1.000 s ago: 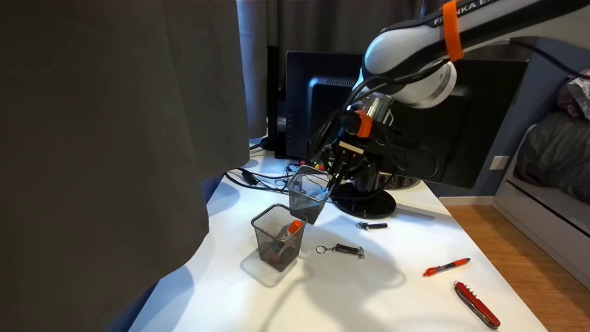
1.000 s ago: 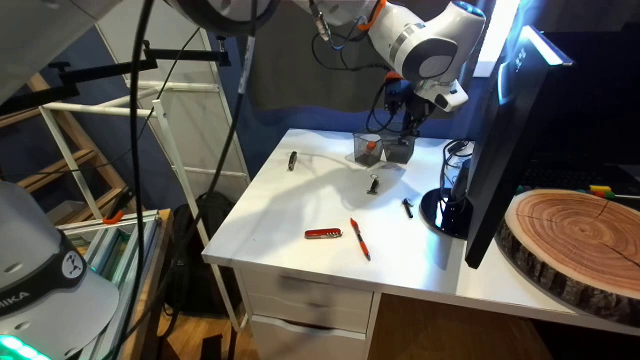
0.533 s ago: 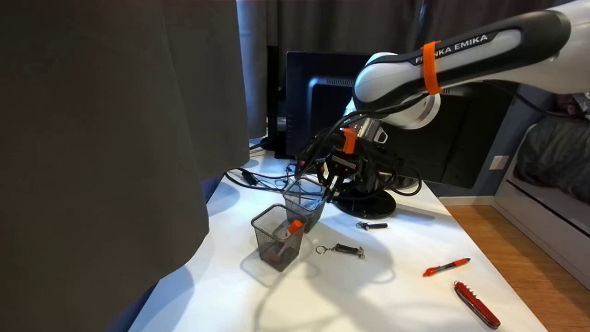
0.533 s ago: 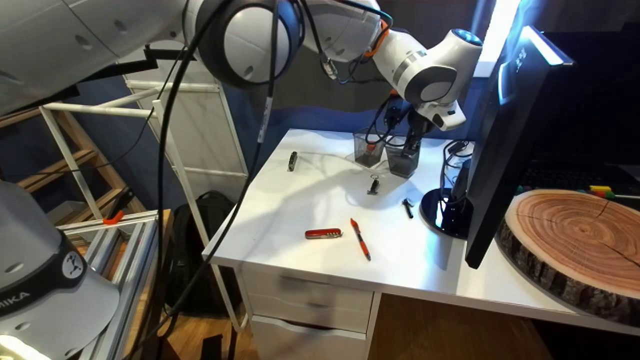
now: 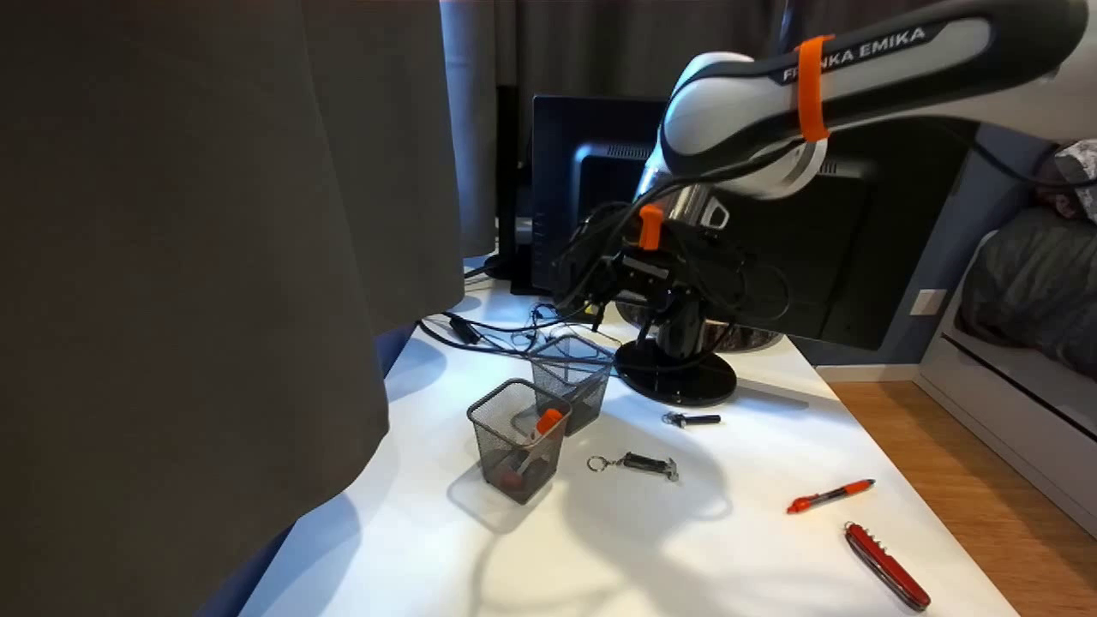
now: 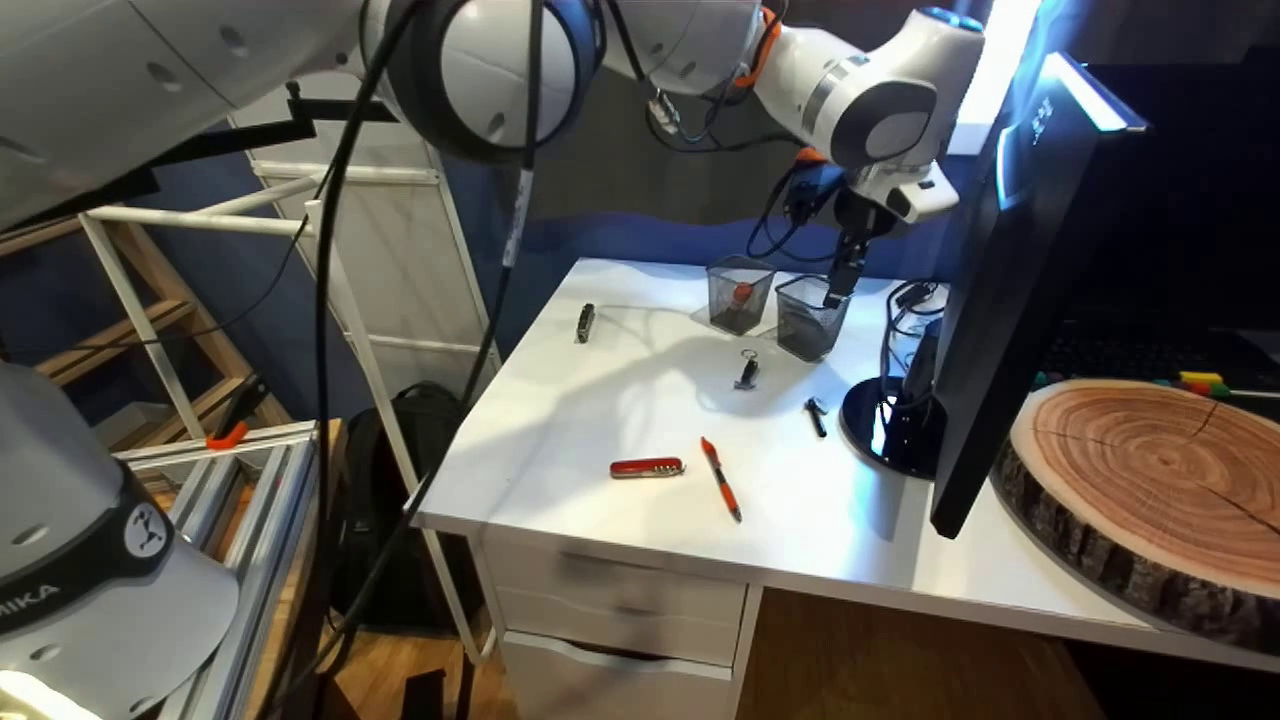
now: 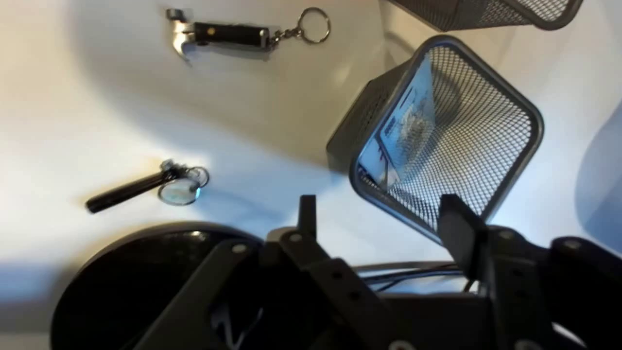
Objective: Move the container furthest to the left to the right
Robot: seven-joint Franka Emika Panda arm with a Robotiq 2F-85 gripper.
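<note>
A dark wire-mesh container (image 5: 584,410) stands upright on the white desk, seen in both exterior views beside the monitor's base. From above, the wrist view looks into this container (image 7: 478,146), and a blue card (image 7: 413,129) leans inside it. My gripper (image 7: 378,206) is open above its rim, with nothing between the fingers. One finger (image 7: 457,226) overlaps the rim in the wrist view; whether they touch I cannot tell. A similar mesh container (image 5: 514,467) stands close by, holding an orange-topped item (image 5: 549,421); in an exterior view that container (image 6: 735,312) is further left.
A hammer keychain (image 7: 231,36) and a black keychain (image 7: 131,192) lie near the containers. The round black monitor stand (image 7: 146,287) is close to the gripper. A red pen (image 6: 722,482) and red pocketknife (image 6: 646,467) lie nearer the desk's edge. Cables (image 5: 480,330) run behind the containers.
The container with the blue card was tilted in my gripper's hold, came down, and now stands upright on the desk. The gripper has opened, let it go and risen slightly.
</note>
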